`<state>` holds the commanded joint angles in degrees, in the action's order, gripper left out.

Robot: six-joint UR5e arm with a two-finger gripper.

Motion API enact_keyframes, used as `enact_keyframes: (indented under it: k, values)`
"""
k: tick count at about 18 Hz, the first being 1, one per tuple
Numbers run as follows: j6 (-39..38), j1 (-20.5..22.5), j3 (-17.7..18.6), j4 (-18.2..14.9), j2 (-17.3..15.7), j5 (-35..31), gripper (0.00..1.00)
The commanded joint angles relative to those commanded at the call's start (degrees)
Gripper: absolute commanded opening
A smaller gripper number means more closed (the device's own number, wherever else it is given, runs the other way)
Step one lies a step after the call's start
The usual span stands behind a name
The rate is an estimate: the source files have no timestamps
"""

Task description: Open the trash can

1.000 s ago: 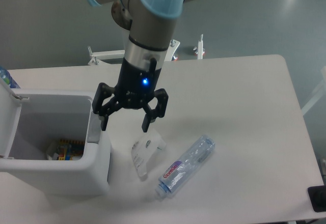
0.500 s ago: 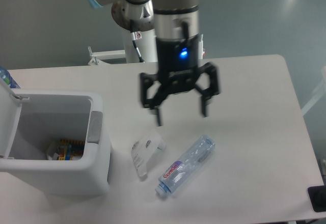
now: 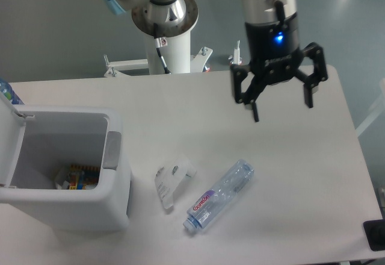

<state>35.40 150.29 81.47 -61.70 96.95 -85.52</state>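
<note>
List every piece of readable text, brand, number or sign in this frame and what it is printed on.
Bottle label: red brand lettering is present, but too blurred to read with confidence.
Crumpled clear plastic packaging: small dark marks, too small to read.
Items inside the trash can: coloured print, not legible.
Gripper: only a blue light, no text.
Nothing else carries readable text.

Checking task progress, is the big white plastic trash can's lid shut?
No, the big white plastic trash can stands open, showing items inside.
</note>
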Motion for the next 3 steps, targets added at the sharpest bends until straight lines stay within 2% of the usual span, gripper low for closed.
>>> enact_keyframes:
  k: [3]
  values:
    - [2.13,0.62,0.62,-0.09,-0.27,0.0,1.0]
